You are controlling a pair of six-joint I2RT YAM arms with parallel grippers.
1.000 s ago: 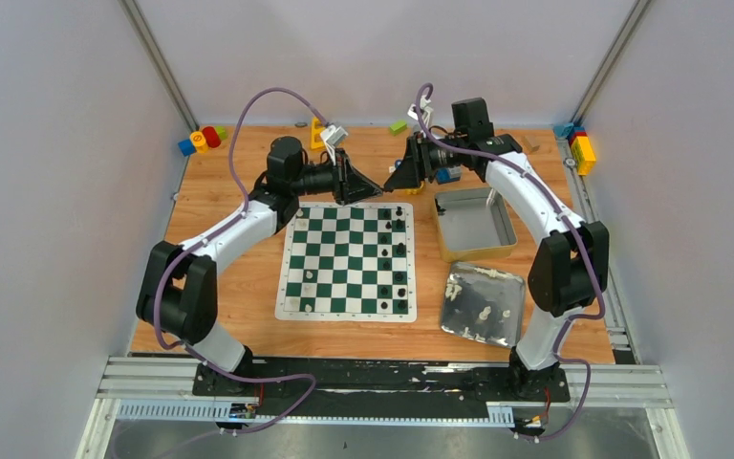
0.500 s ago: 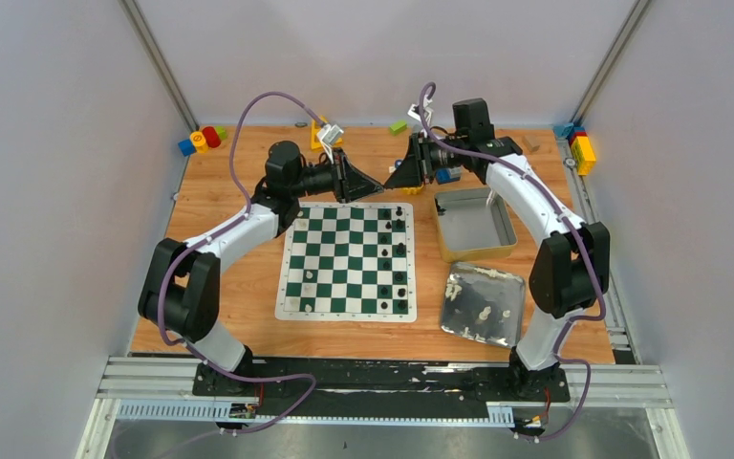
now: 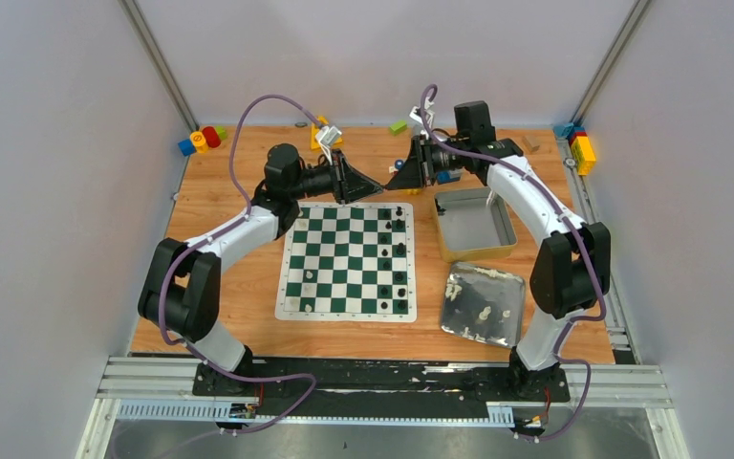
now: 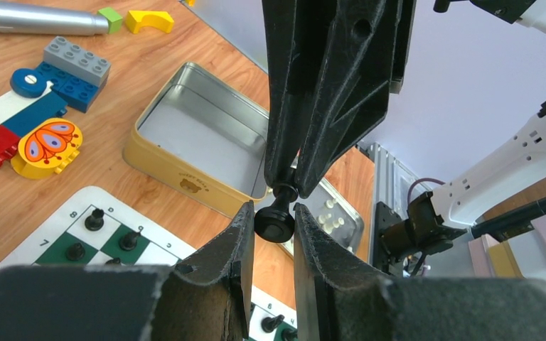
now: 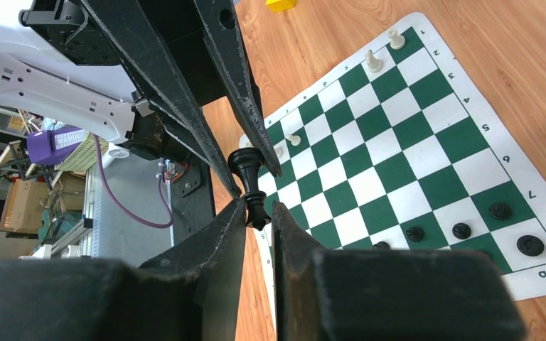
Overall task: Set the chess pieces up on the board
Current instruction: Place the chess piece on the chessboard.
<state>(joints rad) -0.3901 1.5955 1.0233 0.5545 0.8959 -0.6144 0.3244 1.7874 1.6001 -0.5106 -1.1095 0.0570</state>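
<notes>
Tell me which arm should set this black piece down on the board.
Right, probably: the right claw pinches the black piece, and black's placed pieces line the right side of the board.

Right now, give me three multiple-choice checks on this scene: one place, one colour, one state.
1. Where does the silver tray lie relative to the board?
A) on it
B) right of it
C) left of it

2. What colour is the chess piece held in the air?
A) black
B) white
C) red

3. Of the left gripper and the right gripper, which grips the piece?
A) left only
B) neither
C) both

Answers:
1. B, the tray rests on the wood past the board's right edge.
2. A, the piece is dark in both wrist views.
3. C, each pair of fingers closes on one end.
</notes>
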